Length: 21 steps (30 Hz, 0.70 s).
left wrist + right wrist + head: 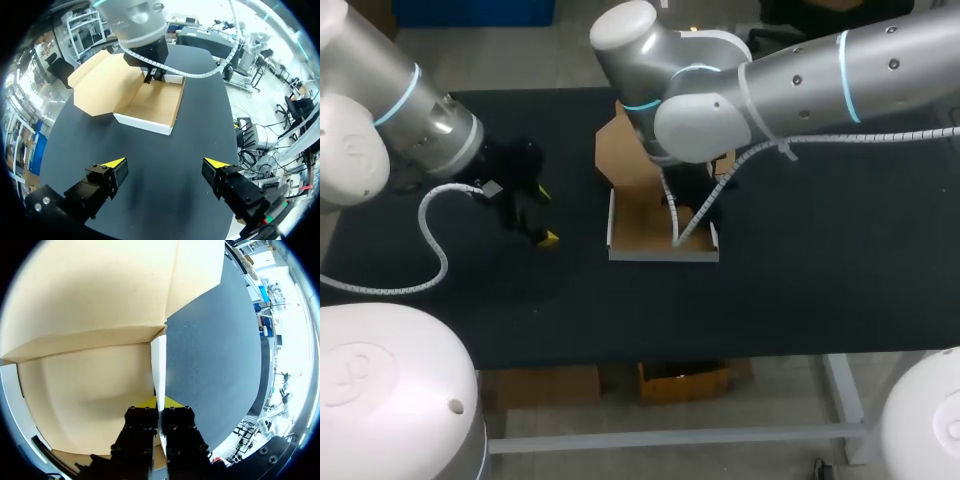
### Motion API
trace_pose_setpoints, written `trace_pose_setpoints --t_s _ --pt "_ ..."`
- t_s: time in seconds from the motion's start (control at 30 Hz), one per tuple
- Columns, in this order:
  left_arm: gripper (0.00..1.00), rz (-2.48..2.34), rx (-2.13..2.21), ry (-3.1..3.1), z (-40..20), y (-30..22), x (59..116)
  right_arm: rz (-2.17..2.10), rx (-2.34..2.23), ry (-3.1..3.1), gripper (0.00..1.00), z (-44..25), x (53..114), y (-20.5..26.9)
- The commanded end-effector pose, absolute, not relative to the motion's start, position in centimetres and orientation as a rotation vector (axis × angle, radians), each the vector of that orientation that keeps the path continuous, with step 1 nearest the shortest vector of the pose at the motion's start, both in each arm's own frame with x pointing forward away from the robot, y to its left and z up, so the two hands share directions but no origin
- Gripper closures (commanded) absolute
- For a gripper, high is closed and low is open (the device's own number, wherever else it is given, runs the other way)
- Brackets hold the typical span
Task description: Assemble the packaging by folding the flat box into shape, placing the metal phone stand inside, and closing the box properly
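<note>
Black table [820, 280], right gripper [159, 402] angled down — pinching box [640, 225] wall, left gripper [165, 162] spread

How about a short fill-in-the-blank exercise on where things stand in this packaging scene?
The right gripper is shut on the ____'s side wall.
The left gripper hangs over the table with its fingers ____.
The table's surface is ____ in colour.
Missing words: box; open; black.
</note>
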State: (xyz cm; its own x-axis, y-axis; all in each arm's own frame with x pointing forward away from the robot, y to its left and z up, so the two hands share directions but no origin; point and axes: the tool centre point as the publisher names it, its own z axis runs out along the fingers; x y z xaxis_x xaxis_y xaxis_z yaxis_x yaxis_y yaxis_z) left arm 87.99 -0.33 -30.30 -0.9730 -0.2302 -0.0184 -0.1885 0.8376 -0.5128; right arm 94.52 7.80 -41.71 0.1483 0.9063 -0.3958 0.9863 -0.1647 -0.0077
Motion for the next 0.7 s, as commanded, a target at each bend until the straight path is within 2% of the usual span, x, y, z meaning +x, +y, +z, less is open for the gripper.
trace_pose_setpoints --t_s 0.03,0.7 --pt "0.0 -0.803 -0.335 2.935 -30.3 -0.4 88.0 -0.588 2.283 1.294 1.0 -42.2 94.4 8.0" --pt "0.0 -0.803 -0.335 2.935 -30.3 -0.4 88.0 -0.506 2.329 1.349 1.0 -41.8 94.1 7.0"
